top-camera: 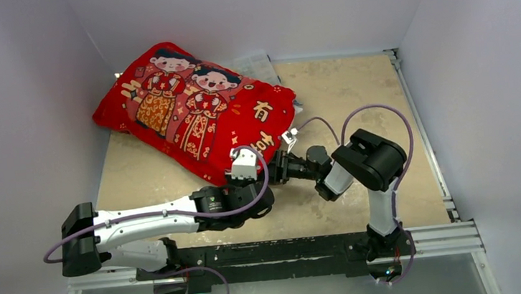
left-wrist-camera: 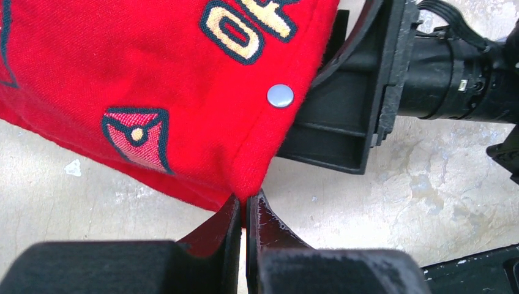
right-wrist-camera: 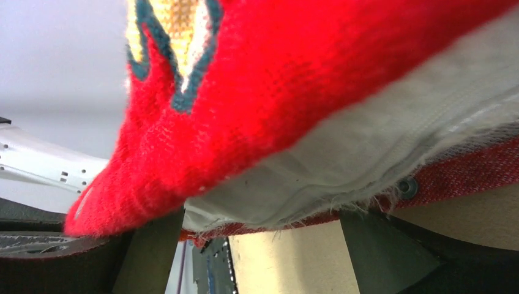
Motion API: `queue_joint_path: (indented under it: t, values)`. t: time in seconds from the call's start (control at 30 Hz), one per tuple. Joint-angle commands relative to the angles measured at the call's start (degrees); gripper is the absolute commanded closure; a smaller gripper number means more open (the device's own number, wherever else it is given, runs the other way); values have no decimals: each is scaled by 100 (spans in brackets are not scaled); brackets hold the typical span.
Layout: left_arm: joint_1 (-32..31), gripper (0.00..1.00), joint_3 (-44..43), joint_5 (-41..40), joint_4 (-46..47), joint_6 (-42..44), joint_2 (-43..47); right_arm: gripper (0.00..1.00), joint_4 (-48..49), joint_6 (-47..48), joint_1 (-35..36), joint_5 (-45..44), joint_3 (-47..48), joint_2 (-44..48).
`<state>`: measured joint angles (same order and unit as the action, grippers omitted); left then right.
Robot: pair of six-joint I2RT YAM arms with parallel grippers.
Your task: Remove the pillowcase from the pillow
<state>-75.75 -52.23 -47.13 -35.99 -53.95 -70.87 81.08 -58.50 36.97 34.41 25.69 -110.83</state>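
Observation:
The red pillowcase [top-camera: 193, 110], printed with two cartoon children, lies stuffed at the back left of the table. My left gripper [top-camera: 241, 157] is shut on its near corner, and in the left wrist view the jaws [left-wrist-camera: 246, 205] pinch the red fabric [left-wrist-camera: 153, 73] just below a silver snap [left-wrist-camera: 280, 95]. My right gripper [top-camera: 278, 162] is open at the same corner. In the right wrist view its fingers [right-wrist-camera: 150, 245] stand wide apart under the case's open edge [right-wrist-camera: 275, 73]. White fabric [right-wrist-camera: 343, 165] shows in that opening; I cannot tell if it is the pillow or a lining.
A crumpled pale sheet [top-camera: 257, 64] lies behind the pillowcase at the back wall. White walls close in the left, back and right sides. A metal rail [top-camera: 439, 234] runs along the near edge. The right arm's body [left-wrist-camera: 349, 110] sits close beside my left jaws.

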Motion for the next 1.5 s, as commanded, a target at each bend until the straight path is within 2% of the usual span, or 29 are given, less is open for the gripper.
queue_joint_path:
  t: [0.0,0.2,0.27,0.3,0.37,0.4,0.43,0.47,0.6,0.73,0.93,1.1,1.23,1.3,1.47]
  values:
    - [7,100,47,110,423,-29,132,1,324,-61,172,-226,309,-122]
    - [7,100,54,146,434,1,88,3,282,61,286,-346,594,141]
    - [7,100,70,79,356,-29,115,9,229,127,292,-421,599,348]
    - [7,100,80,24,300,-62,136,19,185,155,292,-471,590,444]
    - [14,100,123,-174,140,-158,175,49,28,199,289,-578,564,595]
    - [16,100,149,-303,28,-237,188,69,-63,228,293,-609,540,654]
    - [41,100,171,-428,-107,-323,195,95,-135,241,288,-587,495,715]
    - [97,100,186,-512,-260,-414,196,100,-219,236,285,-545,438,790]
    - [467,100,359,-716,-632,-664,210,100,-333,243,283,-566,96,1305]
    - [848,100,703,-1041,-864,-1078,248,100,-824,376,282,-679,-190,2226]
    - [1422,100,1190,-1456,-1005,-1647,438,100,-2531,888,253,-1182,-345,4030]
    - [2024,100,1667,-1580,-652,-1650,836,100,-4142,1279,224,-1536,-274,6036]
    - [2876,100,2021,-1202,102,-1185,1017,100,-5270,1648,207,-1671,81,7126]
    - [3381,100,2224,-714,757,-726,1080,100,-5567,1786,206,-1572,194,7381]
    - [4909,100,2311,664,1944,133,900,100,-5385,1889,205,-1031,16,7685]
